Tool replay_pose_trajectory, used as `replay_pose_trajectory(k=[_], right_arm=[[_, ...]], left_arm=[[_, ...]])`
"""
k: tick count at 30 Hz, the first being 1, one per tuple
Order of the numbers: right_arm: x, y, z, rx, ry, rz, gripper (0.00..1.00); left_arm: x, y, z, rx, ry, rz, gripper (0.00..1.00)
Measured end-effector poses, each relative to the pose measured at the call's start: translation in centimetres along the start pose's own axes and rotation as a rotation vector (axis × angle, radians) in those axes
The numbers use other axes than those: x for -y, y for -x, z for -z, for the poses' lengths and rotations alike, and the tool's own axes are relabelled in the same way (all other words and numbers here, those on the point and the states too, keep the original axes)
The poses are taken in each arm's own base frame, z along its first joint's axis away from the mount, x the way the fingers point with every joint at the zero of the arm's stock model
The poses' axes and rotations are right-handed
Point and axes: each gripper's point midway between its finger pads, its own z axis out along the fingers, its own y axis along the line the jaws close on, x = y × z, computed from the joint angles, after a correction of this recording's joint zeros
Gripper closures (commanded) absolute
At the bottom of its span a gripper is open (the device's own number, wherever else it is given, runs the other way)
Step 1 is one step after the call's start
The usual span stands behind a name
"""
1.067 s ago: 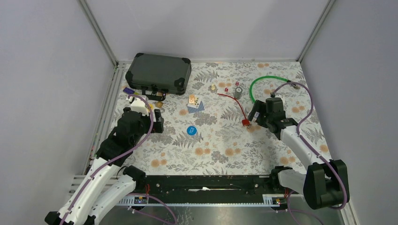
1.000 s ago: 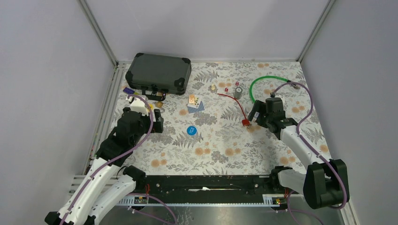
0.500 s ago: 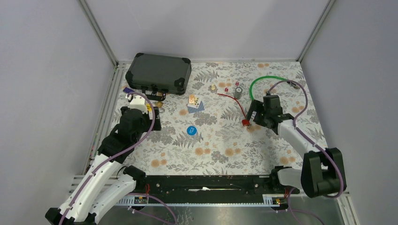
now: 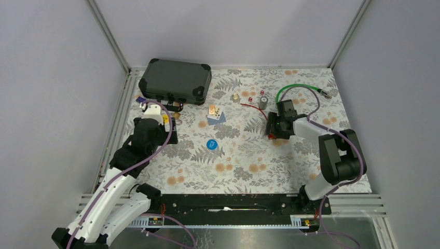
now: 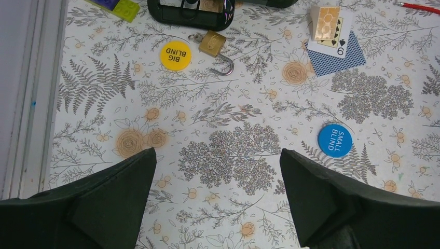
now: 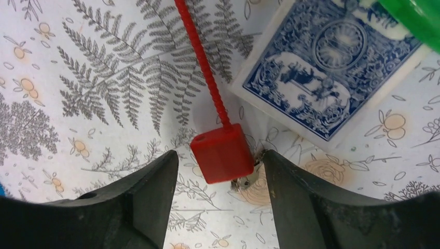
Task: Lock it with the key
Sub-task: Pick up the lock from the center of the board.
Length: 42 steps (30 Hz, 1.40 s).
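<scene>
A brass padlock [image 5: 212,44] with its shackle open lies on the flowered cloth by the dark case; in the top view the padlock [image 4: 176,115] is just beyond my left gripper [image 4: 170,134]. My left gripper [image 5: 217,153] is open and empty above bare cloth. My right gripper [image 6: 220,155] is open, low over the cloth, its jaws on either side of a red block [image 6: 222,153] on a red ribbed cord. A small silver metal piece [image 6: 249,179] pokes out from under the block beside the right finger; I cannot tell if it is the key.
A dark case [image 4: 176,80] stands at the back left. Playing cards [image 4: 215,115], a blue chip [image 4: 211,144], a yellow chip [image 5: 175,54], a small cylinder [image 4: 263,101] and a green cable [image 4: 293,87] lie around. A blue card box [image 6: 332,78] sits beside the red cord.
My right gripper has swung left and turned, closing in over the red block. My left gripper has shifted slightly toward the case.
</scene>
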Motion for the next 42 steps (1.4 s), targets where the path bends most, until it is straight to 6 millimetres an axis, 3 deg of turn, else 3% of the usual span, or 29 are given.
replay_pose_trajectory(k=[12, 16, 24, 29, 32, 36, 42], right_arm=[[-0.9, -0.1, -1.1, -0.059, -0.185, 0.199, 0.40], [-0.5, -0.3, -1.1, -0.072, -0.211, 0.220, 0.50], [-0.5, -0.1, -1.2, -0.073, -0.206, 0.252, 0.59], [-0.6, -0.1, -1.1, -0.075, -0.195, 0.270, 0.77], [-0.8, -0.1, -1.0, -0.074, -0.183, 0.279, 0.79], [-1.6, -0.3, -0.3, -0.055, -0.134, 0.283, 0.86], [-4.5, 0.2, 3.0, 0.054, 0.000, 0.304, 0.93]], left_arm=[[-0.3, -0.2, -0.1, -0.011, 0.008, 0.006, 0.01], [-0.3, -0.2, -0.2, -0.016, 0.008, 0.007, 0.01], [-0.2, -0.2, -0.3, -0.021, -0.001, 0.012, 0.01], [-0.2, -0.2, -0.3, -0.024, -0.007, 0.016, 0.01], [-0.1, -0.3, -0.3, -0.027, -0.015, 0.017, 0.01], [0.1, -0.3, -0.3, -0.030, -0.024, 0.019, 0.01], [0.2, -0.3, -0.3, -0.032, -0.034, 0.019, 0.01]])
